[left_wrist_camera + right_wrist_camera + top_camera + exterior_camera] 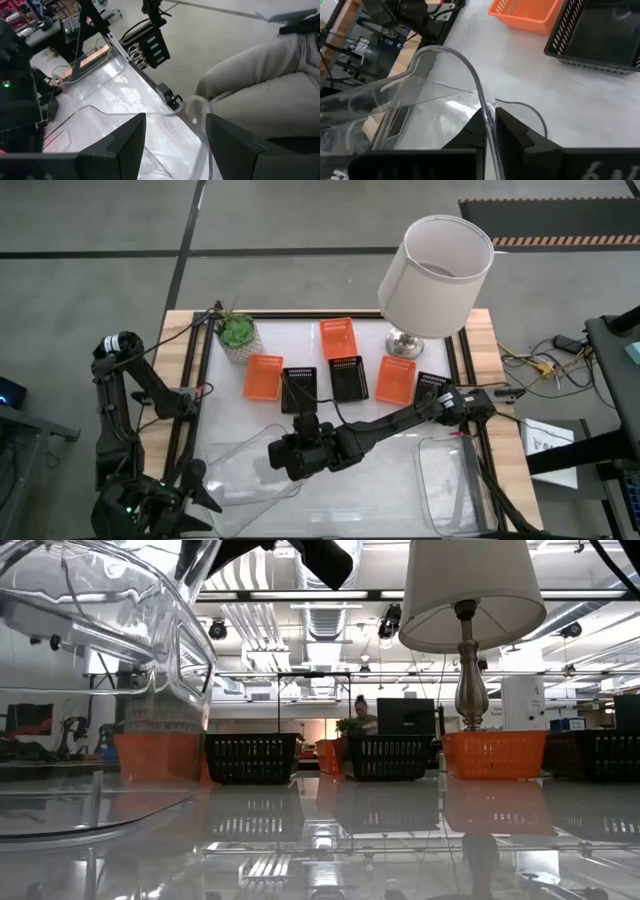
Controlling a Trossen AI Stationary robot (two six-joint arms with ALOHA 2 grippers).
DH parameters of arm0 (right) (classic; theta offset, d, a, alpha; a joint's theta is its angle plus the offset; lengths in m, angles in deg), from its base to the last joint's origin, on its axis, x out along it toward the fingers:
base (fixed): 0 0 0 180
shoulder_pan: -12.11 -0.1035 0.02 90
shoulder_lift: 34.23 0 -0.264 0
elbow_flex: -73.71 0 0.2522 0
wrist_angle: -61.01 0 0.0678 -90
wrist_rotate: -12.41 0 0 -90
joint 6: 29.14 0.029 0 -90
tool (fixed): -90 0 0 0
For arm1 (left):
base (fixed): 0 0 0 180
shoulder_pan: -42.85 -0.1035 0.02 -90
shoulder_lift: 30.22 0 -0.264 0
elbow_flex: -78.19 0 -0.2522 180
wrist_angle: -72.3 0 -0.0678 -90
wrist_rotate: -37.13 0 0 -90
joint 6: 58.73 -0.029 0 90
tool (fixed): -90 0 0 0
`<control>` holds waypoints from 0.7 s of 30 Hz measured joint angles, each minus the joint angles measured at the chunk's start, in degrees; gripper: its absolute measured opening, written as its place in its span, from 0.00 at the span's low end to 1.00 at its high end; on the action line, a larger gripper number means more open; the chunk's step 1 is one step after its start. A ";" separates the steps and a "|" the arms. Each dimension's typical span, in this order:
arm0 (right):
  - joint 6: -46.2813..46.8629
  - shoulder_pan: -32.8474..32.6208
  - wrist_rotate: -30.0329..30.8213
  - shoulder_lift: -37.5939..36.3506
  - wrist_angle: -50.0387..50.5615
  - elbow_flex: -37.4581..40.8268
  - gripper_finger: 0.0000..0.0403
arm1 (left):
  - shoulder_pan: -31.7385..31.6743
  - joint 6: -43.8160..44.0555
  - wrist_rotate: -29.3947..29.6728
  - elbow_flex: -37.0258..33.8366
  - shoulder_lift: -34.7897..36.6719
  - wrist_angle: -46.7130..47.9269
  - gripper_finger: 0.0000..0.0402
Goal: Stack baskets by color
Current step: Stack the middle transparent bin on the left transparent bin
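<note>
Your right end effector (490, 131) pinches a clear tray's (427, 90) rim, lifted; carry it onto another clear tray (455, 480). Left end effector (175, 145) waits half open.

3 orange baskets (264, 377) and 3 black baskets (299, 389) upright, side by side mid-table; one clear tray (420, 100) tilted, rim pinched; another clear tray (455, 480) flat at right.

Camera layout: four views around the table.
You see it from overhead and from table level; both wrist views sit close over the clear tray (445, 95).
</note>
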 joint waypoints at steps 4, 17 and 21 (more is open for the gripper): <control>0.03 0.00 0.06 0.00 0.00 0.00 0.10 | 0.00 -0.01 0.02 -0.02 0.00 0.02 0.48; -1.67 0.13 1.76 -0.38 0.40 -0.70 0.42 | 0.04 0.04 -0.82 -0.11 0.00 -0.65 0.48; -7.25 0.15 1.91 -1.43 0.42 -3.09 0.47 | -0.13 -0.04 -0.92 -0.01 -0.56 -2.04 0.48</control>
